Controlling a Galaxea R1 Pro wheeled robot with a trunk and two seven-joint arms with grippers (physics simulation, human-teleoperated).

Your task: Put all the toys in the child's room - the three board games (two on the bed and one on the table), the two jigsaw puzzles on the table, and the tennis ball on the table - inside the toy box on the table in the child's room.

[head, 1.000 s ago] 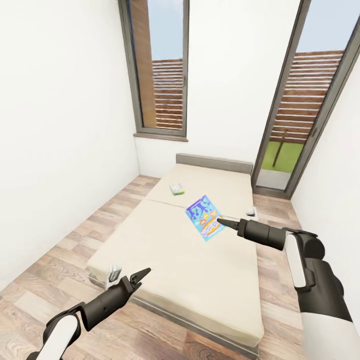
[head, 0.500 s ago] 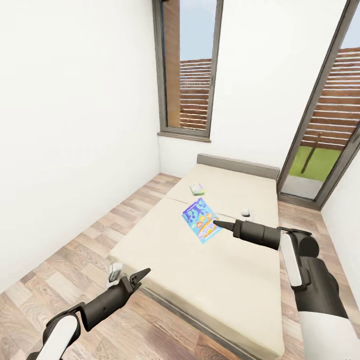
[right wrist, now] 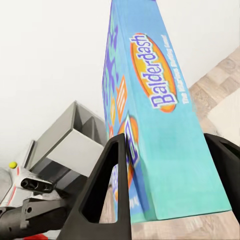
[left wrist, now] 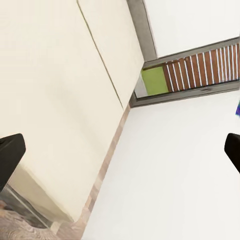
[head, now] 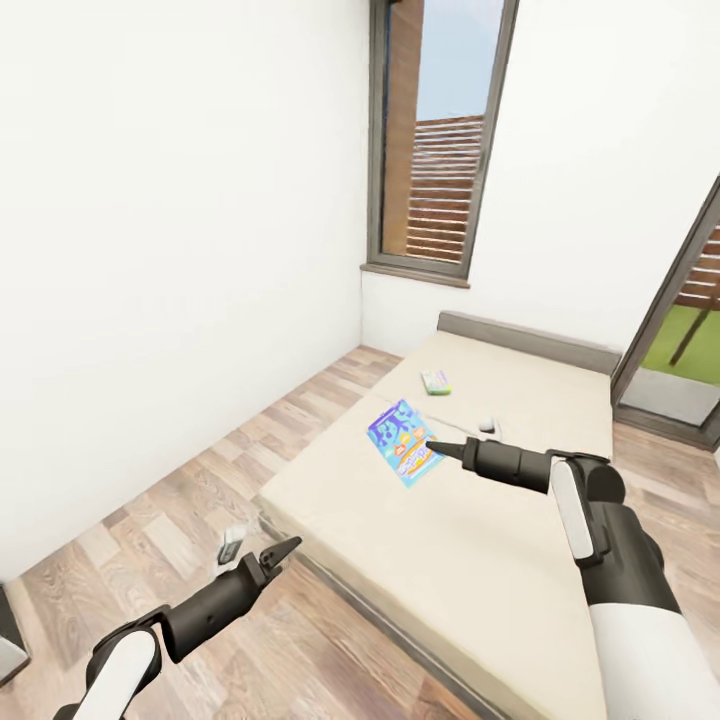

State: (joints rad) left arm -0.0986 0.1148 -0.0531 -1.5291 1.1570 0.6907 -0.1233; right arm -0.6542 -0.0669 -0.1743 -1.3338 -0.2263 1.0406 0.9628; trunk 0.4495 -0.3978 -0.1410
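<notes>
- My right gripper point(head: 432, 446) is extended over the bed point(head: 470, 540); its jaws stand either side of the blue "Balderdash" board game point(right wrist: 150, 115), clamped on the box, which is lifted on edge between my fingers point(right wrist: 107, 190) in the right wrist view.
- In the head view that blue board game point(head: 403, 441) sits at my right fingertips, above the mattress.
- A second, smaller green-edged board game point(head: 435, 382) lies flat on the bed, nearer the headboard, well apart from the blue one.
- My left gripper point(head: 277, 555) hangs over the wood-plank floor point(head: 200, 500) beside the bed's foot corner; jaws spread apart, holding nothing.
</notes>
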